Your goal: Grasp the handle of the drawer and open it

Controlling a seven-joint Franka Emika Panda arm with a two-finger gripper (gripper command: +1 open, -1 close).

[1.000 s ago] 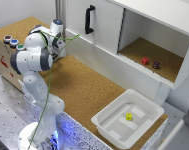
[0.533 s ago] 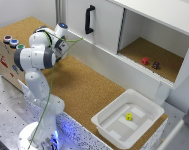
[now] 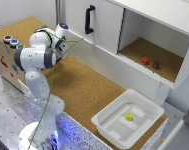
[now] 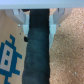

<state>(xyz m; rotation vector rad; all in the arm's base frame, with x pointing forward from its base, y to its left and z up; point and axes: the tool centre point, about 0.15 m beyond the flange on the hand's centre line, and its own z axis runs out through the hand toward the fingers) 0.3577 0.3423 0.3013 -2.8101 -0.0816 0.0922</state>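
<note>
Black handle (image 3: 89, 19) sits on the shut white drawer (image 3: 96, 25), at one o'clock from the arm. Claw (image 4: 37, 15) hangs well apart from it, fingers closed on a dark object

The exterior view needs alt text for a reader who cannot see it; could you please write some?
A white robot arm stands over a cork-topped counter, well short of the black handle on the closed white drawer. To the exterior view's right are an open compartment holding two small objects and a white tub.

White arm (image 3: 36, 57) bent at the elbow — gripper (image 4: 38, 20) fingers closed on a dark object
</note>
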